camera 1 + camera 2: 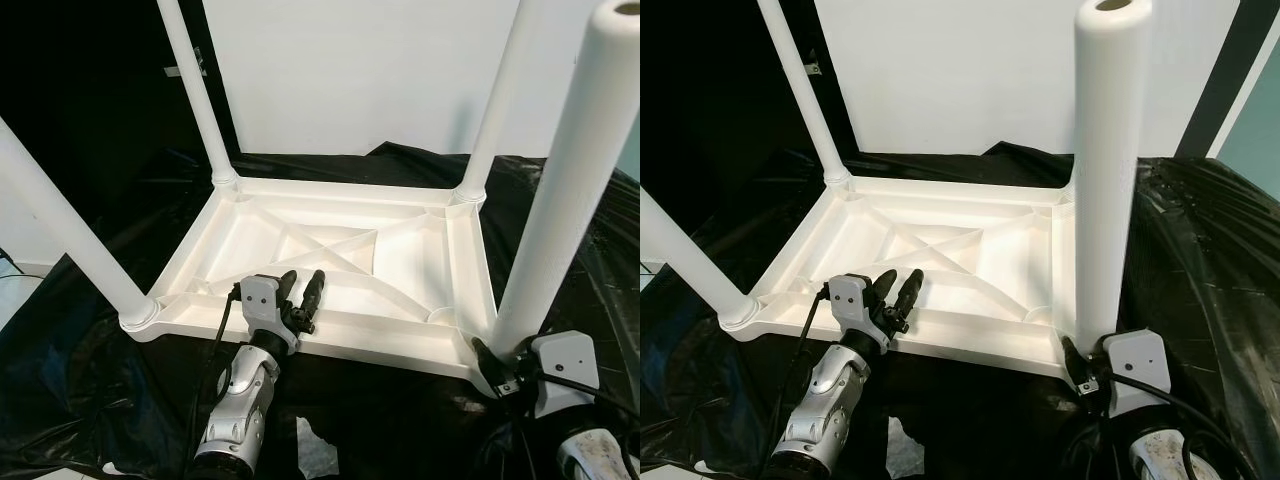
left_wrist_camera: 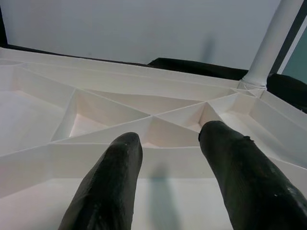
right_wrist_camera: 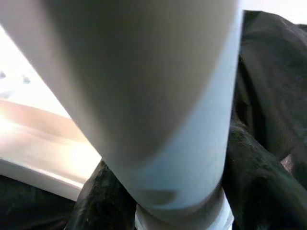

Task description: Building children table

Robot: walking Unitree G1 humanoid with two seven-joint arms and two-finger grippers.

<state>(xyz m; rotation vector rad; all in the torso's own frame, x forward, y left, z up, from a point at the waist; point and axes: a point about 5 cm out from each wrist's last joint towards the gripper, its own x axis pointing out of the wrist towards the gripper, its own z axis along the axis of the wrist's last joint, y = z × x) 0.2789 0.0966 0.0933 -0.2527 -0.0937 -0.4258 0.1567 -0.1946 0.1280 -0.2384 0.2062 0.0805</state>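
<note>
A white plastic table top point(image 1: 385, 347) lies upside down on black sheeting, its ribbed underside facing up. Legs stand in the far left point(image 1: 200, 100), far right point(image 1: 500, 110) and near left point(image 1: 70, 230) corners. The near right leg point(image 1: 565, 190) rises from its corner socket, and my right gripper point(image 1: 500, 352) is shut on it low down; one black finger point(image 3: 98, 194) shows beside the leg point(image 3: 158, 110). My left gripper point(image 1: 303, 277) hovers over the near rim, open, with nothing between its fingers point(image 2: 112, 182).
Black plastic sheeting point(image 1: 90, 380) covers the floor around the table. A white wall point(image 1: 370, 70) stands just behind it. A torn white scrap point(image 1: 318, 448) lies on the sheeting beside my left forearm.
</note>
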